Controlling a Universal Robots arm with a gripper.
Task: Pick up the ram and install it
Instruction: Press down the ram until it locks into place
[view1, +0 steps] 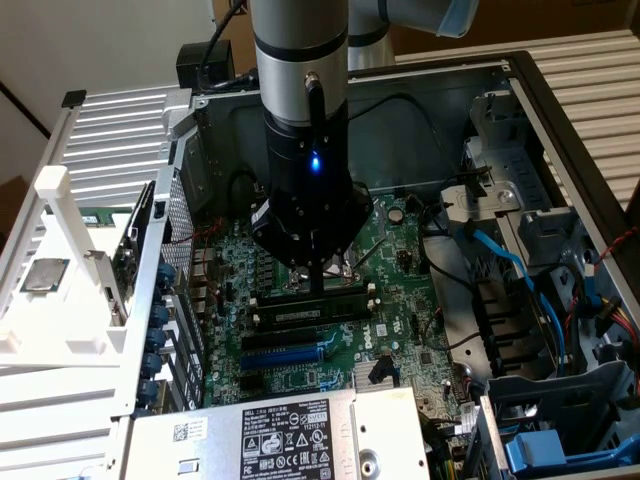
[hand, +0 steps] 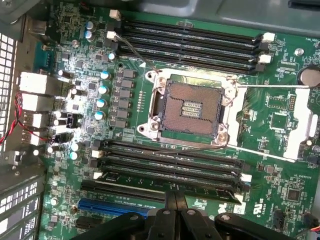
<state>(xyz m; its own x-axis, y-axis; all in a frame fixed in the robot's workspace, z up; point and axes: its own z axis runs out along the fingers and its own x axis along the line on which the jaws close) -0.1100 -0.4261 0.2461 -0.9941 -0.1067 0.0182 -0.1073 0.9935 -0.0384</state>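
- The gripper (view1: 316, 285) is hanging low over the motherboard (view1: 390, 330) inside the open computer case (view1: 520, 90), with its two dark fingers (hand: 176, 202) pinched together and nothing between them
- The ram (view1: 308, 292) is lying along one of the black memory slots (hand: 165, 160) on the near side of the empty CPU socket (hand: 190, 107); in the exterior view it is showing as a dark stick with a pale label, sitting directly under the closed fingertips
- In the wrist view the fingertips are meeting the stick's upper edge (hand: 165, 181) near its middle, so the step in hand is looking like the seating press rather than the pick
- To do it well, the push should be going straight down into the slot, with no sideways lean, since the stick is thin and the slot walls are narrow
- Pressing at the middle alone is risking one end staying proud; whether both end latches (hand: 246, 177) are clicking home I cannot tell from here
- The blue expansion slot (view1: 285, 355) is lying just beyond the ram towards the near edge of the board, and the fingers are keeping clear of it
- Loose cables (view1: 500, 262) are running on the exterior view's right, well apart from the arm
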